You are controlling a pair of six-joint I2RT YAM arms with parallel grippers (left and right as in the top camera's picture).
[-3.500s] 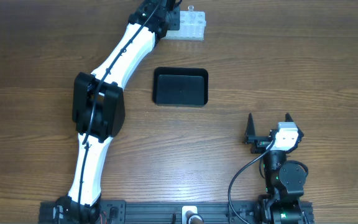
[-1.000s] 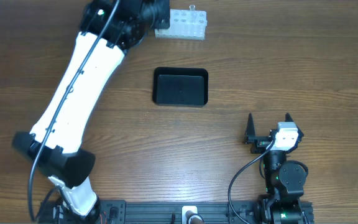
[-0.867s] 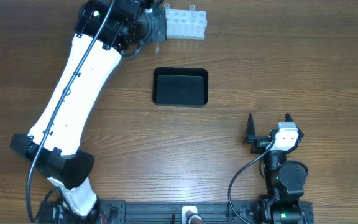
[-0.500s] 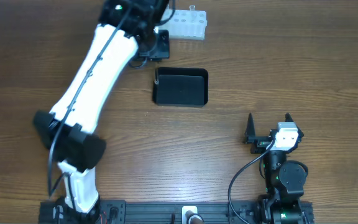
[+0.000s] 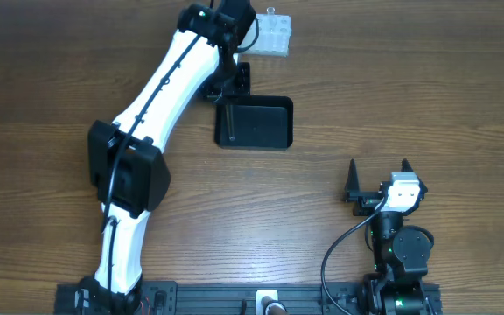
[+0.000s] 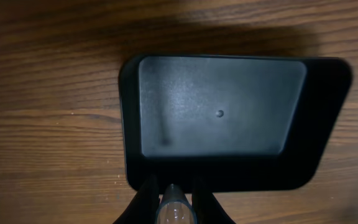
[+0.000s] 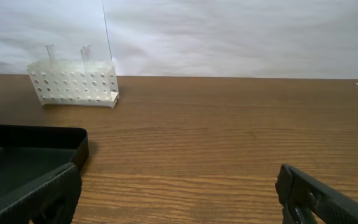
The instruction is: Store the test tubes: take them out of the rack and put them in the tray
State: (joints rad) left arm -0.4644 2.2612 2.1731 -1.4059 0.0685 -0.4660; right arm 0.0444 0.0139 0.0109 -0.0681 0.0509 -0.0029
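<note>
The white perforated rack [image 5: 269,35] stands at the table's far side with a clear tube [image 5: 270,12] upright in it. From the right wrist view, the rack [image 7: 73,84] shows two tubes [image 7: 50,51] sticking up. Nearer lies the black tray [image 5: 265,131], also the black tray [image 6: 216,106] seen from above. My left gripper [image 5: 232,87] hangs over the tray's left edge, shut on a test tube [image 5: 231,122]. The same test tube [image 6: 174,208] sits between my left gripper's [image 6: 174,198] fingers, pointing down. My right gripper [image 5: 379,179] rests open near its base, holding nothing.
Bare wooden table lies all around the tray and rack. The left arm's white links [image 5: 160,96] stretch diagonally across the table's left half. The tray's near corner [image 7: 30,155] appears low in the right wrist view, with open table toward the right gripper [image 7: 176,208].
My left gripper pulled back from the rack with a test tube, swung left, then came over the tray's left edge. The right arm has not moved.
</note>
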